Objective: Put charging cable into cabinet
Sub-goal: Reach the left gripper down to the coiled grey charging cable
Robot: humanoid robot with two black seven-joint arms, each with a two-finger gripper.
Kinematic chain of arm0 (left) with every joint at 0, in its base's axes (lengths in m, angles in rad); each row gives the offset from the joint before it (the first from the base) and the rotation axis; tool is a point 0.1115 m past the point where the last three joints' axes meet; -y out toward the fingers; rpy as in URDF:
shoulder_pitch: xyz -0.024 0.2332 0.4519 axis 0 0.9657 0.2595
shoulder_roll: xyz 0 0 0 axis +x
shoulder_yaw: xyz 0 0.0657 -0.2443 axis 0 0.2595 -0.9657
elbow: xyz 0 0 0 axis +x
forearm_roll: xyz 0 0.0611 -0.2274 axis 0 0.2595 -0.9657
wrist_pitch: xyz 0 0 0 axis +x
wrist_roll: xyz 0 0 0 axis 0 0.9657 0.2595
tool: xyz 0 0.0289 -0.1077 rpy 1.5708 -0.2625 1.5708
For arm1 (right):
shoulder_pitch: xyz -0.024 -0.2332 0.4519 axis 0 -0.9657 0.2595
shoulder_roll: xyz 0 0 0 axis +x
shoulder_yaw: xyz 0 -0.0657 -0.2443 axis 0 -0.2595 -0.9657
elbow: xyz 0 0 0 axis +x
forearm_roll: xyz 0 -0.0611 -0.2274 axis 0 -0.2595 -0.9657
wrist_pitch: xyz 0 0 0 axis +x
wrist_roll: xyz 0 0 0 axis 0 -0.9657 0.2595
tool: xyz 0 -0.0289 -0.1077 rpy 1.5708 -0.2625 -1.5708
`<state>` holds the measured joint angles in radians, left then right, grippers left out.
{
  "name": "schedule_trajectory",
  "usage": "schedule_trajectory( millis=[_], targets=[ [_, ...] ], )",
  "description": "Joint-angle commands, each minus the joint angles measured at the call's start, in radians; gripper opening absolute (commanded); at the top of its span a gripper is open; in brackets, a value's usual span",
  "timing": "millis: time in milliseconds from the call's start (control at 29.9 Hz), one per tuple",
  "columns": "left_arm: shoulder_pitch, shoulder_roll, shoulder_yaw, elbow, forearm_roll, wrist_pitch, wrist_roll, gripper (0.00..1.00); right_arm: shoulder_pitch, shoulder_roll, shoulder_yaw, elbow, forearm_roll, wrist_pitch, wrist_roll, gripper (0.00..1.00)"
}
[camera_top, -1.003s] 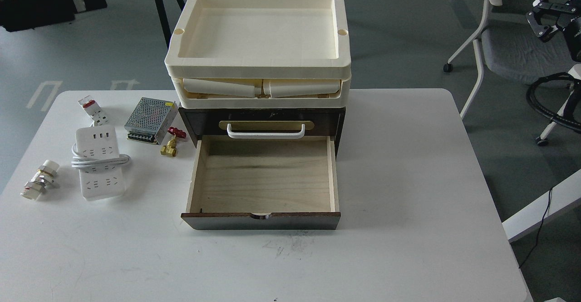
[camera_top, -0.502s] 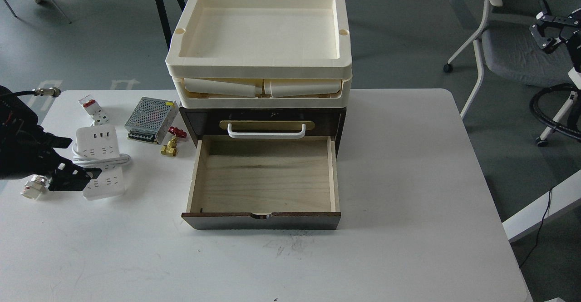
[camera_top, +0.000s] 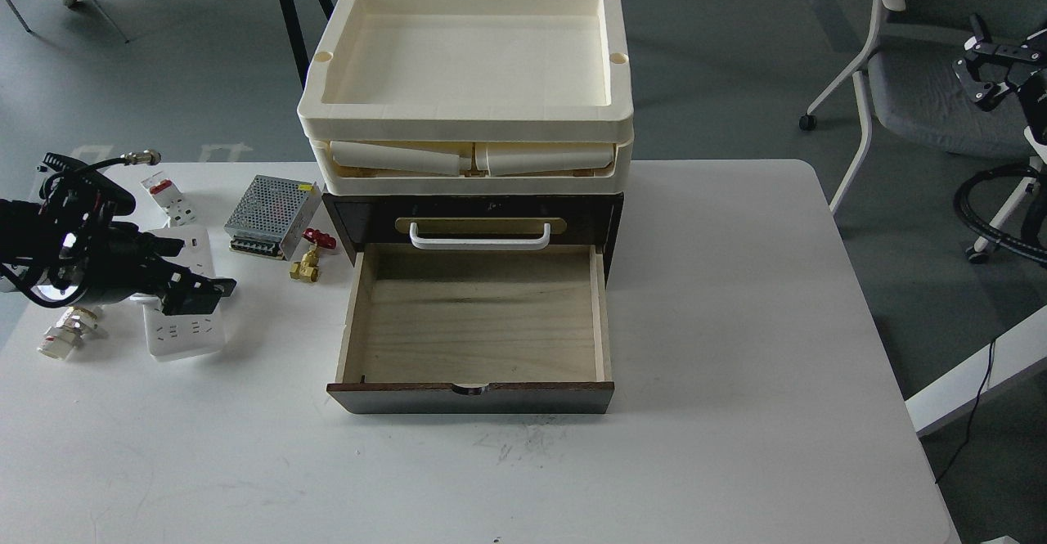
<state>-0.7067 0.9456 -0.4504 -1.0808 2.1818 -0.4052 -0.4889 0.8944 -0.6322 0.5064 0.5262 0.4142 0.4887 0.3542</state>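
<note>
Left gripper (camera_top: 199, 292) is coming down right over the middle of the charging cable (camera_top: 184, 333), fingers pointing toward 3 o'clock, and honestly it's too dark and bunched up to say whether the jaws are spread or pinched, or whether they're touching the cable at all. Cable itself is lying flat on the white table (camera_top: 736, 446) out at 9 o'clock from the drawer, with most of its upper half hidden under the arm; only the lower socket rows and a corner with a USB port peek out. Just off its 8 o'clock side sits a little white-and-metal fitting (camera_top: 61, 335). Up at 12 o'clock from the cable there's a small white-and-red breaker (camera_top: 168, 199), and at about 1 o'clock the perforated metal power supply (camera_top: 272, 215), with a brass valve with a red knob (camera_top: 309, 256) right next to it. Cabinet (camera_top: 474, 217) is mid-table, its pale wood drawer (camera_top: 477, 323) pulled all the way out toward 6 o'clock, nothing inside, white handle (camera_top: 479, 237) above it and cream trays (camera_top: 468, 78) stacked on top. Right gripper (camera_top: 986, 78) is way off at 2 o'clock, up near the grey chair (camera_top: 924, 78), well away from the table, fingers looking parted and holding nothing.
</note>
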Motion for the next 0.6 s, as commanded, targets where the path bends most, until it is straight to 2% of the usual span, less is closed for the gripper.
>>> schedule_trajectory(
  millis=[0, 167, 368, 568],
  targets=[
    [-0.008, -0.036, 0.016, 0.06, 0.0, 0.045, 0.0, 0.95, -0.005, 0.0, 0.0, 0.0, 0.0, 0.0, 0.0, 1.0],
    [-0.028, -0.08, 0.042, 0.176, 0.0, 0.1, 0.0, 0.95, -0.008, 0.0, 0.0, -0.003, 0.0, 0.0, 0.0, 1.0],
    [-0.056, -0.085, 0.144, 0.229, 0.0, 0.152, 0.0, 0.95, -0.012, 0.0, 0.0, -0.003, 0.0, 0.0, 0.002, 1.0],
    [-0.051, -0.103, 0.159, 0.26, 0.0, 0.178, 0.0, 0.93, -0.017, 0.0, 0.001, -0.003, 0.0, 0.0, 0.002, 1.0]
  ],
)
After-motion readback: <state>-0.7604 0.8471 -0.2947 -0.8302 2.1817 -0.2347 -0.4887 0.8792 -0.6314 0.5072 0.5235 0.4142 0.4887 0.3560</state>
